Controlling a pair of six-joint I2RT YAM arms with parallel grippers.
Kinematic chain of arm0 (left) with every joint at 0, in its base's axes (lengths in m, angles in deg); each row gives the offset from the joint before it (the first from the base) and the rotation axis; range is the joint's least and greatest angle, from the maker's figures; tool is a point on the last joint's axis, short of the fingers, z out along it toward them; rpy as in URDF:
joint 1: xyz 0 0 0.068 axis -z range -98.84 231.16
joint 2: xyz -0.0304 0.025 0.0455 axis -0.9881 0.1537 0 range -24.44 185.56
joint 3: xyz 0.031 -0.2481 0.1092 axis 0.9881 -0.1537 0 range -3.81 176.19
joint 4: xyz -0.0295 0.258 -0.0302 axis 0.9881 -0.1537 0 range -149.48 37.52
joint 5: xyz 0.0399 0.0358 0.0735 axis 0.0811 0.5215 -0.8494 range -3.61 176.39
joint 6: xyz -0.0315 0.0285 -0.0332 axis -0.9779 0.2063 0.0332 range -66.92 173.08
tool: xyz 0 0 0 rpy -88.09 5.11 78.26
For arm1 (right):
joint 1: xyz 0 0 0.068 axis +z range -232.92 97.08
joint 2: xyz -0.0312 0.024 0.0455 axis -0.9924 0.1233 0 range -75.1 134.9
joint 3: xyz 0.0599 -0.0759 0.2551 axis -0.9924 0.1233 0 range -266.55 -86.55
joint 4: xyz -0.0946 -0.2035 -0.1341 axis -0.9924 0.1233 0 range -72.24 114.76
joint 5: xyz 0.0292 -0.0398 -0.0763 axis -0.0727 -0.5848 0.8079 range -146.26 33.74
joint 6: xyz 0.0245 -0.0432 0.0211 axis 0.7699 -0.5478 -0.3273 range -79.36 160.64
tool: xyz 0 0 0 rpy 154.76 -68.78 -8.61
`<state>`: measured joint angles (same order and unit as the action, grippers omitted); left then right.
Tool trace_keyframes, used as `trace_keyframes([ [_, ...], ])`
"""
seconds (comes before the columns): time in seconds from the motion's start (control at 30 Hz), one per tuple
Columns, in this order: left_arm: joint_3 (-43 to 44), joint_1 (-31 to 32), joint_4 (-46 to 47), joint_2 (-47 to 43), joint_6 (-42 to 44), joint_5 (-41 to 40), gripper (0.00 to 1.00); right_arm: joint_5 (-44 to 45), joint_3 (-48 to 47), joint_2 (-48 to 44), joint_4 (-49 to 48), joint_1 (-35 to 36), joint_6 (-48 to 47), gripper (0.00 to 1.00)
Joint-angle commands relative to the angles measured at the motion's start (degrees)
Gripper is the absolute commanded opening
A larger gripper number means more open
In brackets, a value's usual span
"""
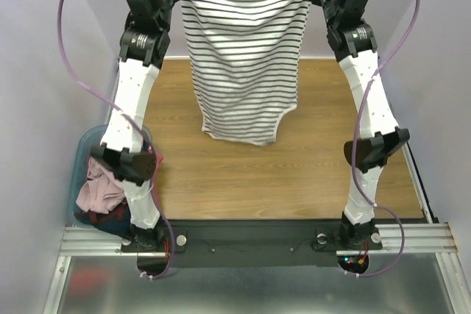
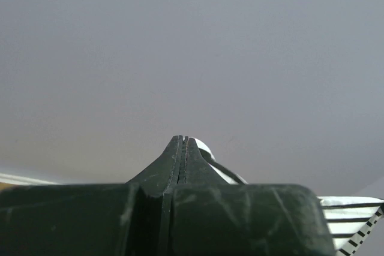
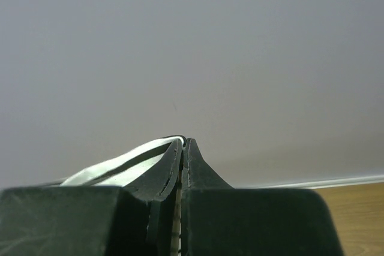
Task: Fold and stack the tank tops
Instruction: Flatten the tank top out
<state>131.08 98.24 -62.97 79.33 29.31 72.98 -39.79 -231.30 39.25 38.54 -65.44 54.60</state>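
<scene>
The brown wood-grain tabletop (image 1: 243, 182) carries no cloth in its middle. The white tank top with thin black stripes (image 1: 243, 64) hangs in the air above the far edge, spread wide between the two arms. Its shoulder end is loose over the far half and a little curled.

At the near left corner stands the translucent light-blue plastic tub (image 1: 83, 148). In it lies the plain dusty pink tank top (image 1: 103, 189), crumpled, and under it some darker cloth (image 1: 107, 218), navy as far as I can tell.

Your left hand (image 2: 183, 147) is closed on one hem corner of the striped top. Your right hand (image 3: 184, 147) is closed on the other hem corner, and white cloth comes out between its fingers.

I judge that the step in hand is the spreading of the first top, before any fold. The next move calls for you to open both hands and let go of the top.

No brand, label or writing can be read anywhere.
</scene>
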Motion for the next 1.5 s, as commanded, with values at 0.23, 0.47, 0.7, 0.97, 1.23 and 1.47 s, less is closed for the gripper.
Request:
trace_keyframes([
  [0.23, 7.0, -5.0, 19.7, -0.7, 0.6, 11.8, 0.00, -6.5, -1.7, -3.5, -22.2, -2.2, 1.9, 0.00],
  [0.47, -23.8, -5.0, 23.9, -15.9, -3.6, 19.1, 0.00, -2.7, 28.5, -20.1, -23.3, -2.4, 4.4, 0.01],
  [0.7, -74.0, -1.1, 31.0, -35.3, -19.1, 19.6, 0.00, -1.2, 79.0, -44.4, -22.6, -2.6, 14.2, 0.01],
  [0.97, -115.4, 16.4, 31.0, -54.2, -33.0, 11.2, 0.22, -5.3, 117.8, -67.7, -14.6, -2.8, 29.2, 0.58],
  [1.23, -113.4, 21.2, 13.8, -69.0, -35.9, 5.5, 0.46, -6.9, 117.2, -82.5, -1.5, -2.6, 32.0, 0.75],
  [1.47, -93.3, 17.6, 3.3, -50.7, -26.5, -5.9, 0.48, -12.6, 112.1, -64.7, -6.5, -2.6, 28.3, 0.67],
])
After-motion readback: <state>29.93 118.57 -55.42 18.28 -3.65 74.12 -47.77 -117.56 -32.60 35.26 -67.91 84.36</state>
